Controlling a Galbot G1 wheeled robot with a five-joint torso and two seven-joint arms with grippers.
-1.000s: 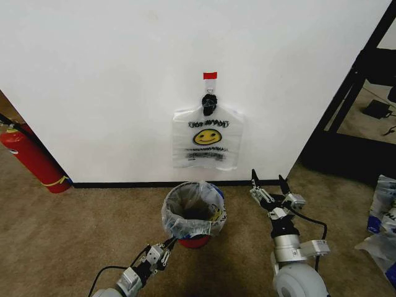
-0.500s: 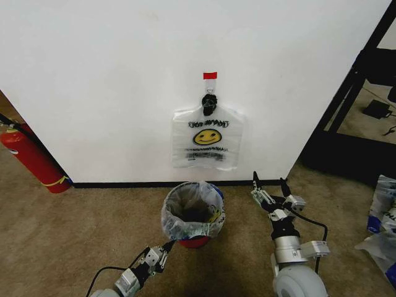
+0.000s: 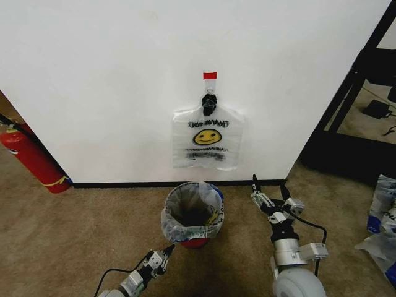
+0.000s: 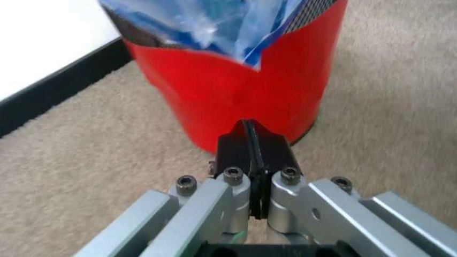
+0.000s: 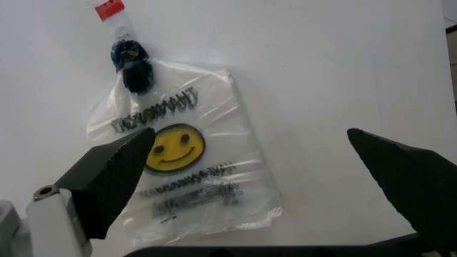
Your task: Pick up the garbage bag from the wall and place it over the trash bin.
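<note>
Bag on hook: garbage bag (image 3: pixel 206 137) hanging flat against the wall (image 3: pixel 111 80), looped over a black hook (image 3: pixel 209 103) just under a small strip of red tape (image 3: pixel 210 75). Yellow smiley facing out, black lettering above and below it, reading mirrored from the head camera. Clear of both grippers, touched by neither.

Directly below the garbage bag, on tan carpet (image 3: pixel 74 235) beside the black baseboard: trash bin (image 3: pixel 193 213), already lined with crinkled plastic folded over its rim, red base showing beneath.

Right gripper (image 3: pixel 270 187) lower than the garbage bag and off to its right, raised off the carpet, fingers spread wide, nothing between them. From the right wrist camera, black fingertips (image 5: pixel 114 171) far apart and framing the garbage bag (image 5: pixel 182 171) on the wall beyond, pointed at it but well short of contact.

Left gripper (image 3: pixel 167 250) low, below the garbage bag and close to the near side of the trash bin, down by its base. From the left wrist camera, black fingers (image 4: pixel 238 147) pressed together with only a thin seam, holding nothing, tips just short of the red base of the trash bin (image 4: pixel 236 91).

Left of the garbage bag, well apart along the baseboard: red fire extinguisher (image 3: pixel 31 158) leaning by the wall.
</note>
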